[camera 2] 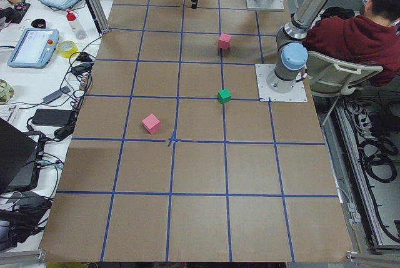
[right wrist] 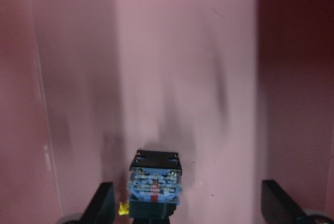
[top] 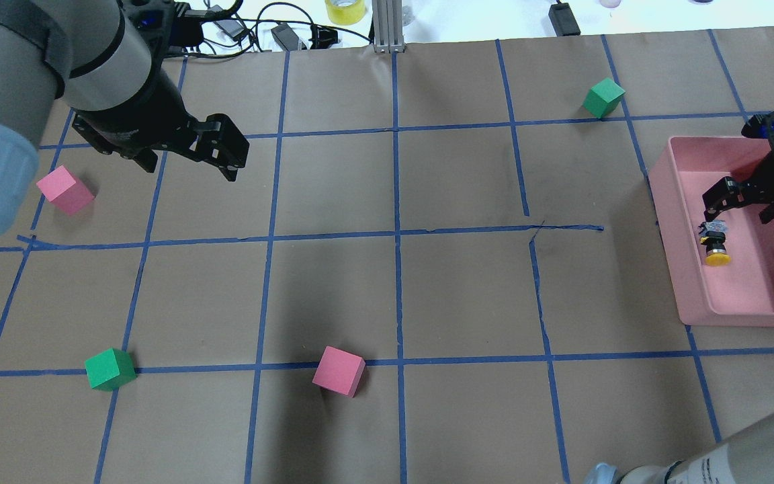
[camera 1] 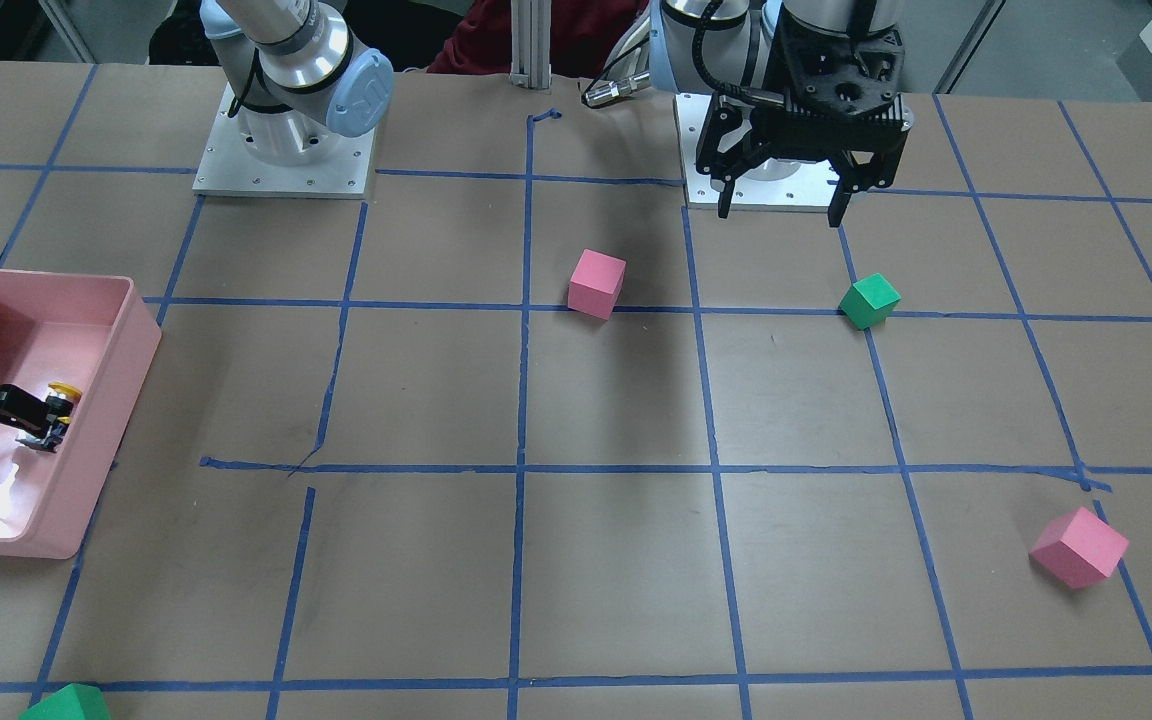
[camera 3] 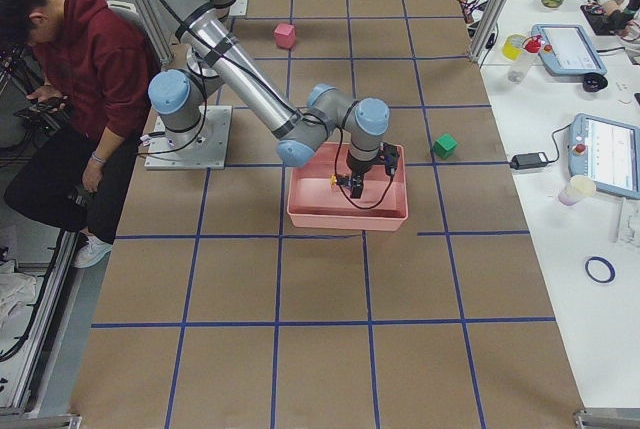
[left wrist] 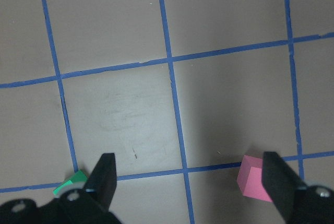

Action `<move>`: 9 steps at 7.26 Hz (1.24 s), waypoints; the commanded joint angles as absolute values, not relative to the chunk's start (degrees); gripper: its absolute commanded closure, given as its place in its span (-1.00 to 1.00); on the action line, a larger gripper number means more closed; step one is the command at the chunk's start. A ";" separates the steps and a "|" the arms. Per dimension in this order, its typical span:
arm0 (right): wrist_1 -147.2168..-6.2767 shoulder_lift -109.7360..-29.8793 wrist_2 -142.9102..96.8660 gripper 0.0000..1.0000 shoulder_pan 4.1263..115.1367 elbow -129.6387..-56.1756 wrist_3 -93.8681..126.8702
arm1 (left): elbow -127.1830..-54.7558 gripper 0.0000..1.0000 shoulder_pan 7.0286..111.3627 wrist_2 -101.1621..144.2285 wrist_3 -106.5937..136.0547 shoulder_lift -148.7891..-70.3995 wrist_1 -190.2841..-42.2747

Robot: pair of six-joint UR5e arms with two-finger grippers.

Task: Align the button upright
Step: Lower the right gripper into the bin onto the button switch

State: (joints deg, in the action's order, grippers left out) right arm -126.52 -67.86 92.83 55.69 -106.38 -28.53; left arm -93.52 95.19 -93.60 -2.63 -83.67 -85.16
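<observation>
1. Right hand (right wrist: 190,203) reaches down into the pink bin (top: 674,228) with its fingers (right wrist: 103,203) spread wide and nothing held. Its wrist view shows one finger at each lower corner.
2. The button (top: 716,245) sits on the bin's floor between those fingers. It is just beside the finger on the wrist view's left and well apart from the other.
3. The overhead view shows what the wrist view hides: the button appears to lie on its side, its yellow cap pointing toward the robot's edge of the table (camera 1: 616,560), with the black body on the hand's side.
4. The wrist view shows mostly the button's base end, a blue and black block, with only a sliver of yellow at its lower left.
5. In the front-facing view the fingertips seem to meet the button, and contact cannot be judged there. The wrist view shows a narrow gap.
6. The left hand (left wrist: 190,182) hangs above the table near its own base, fingers wide and empty. Its wrist view shows a green cube (left wrist: 70,183) peeking out beside one finger and a pink cube (left wrist: 254,178) beside the other, both on the table below.
7. From the right end only a yellow speck shows under the right hand. From the left end the button cannot be made out.
</observation>
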 commanded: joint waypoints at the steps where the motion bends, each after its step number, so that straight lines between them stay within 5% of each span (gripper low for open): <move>1: -125.78 -66.80 93.34 0.55 55.63 -106.44 -28.13 | -93.52 -1.00 95.19 -93.60 -2.64 -83.67 -85.17; 2: -125.77 -66.80 93.43 1.00 55.63 -106.35 -28.82 | -93.52 -1.00 95.19 -93.60 -2.64 -83.67 -85.17; 9: -111.99 -72.42 93.25 1.00 55.90 -98.88 -28.56 | -93.52 -1.00 95.19 -93.60 -2.64 -83.67 -85.25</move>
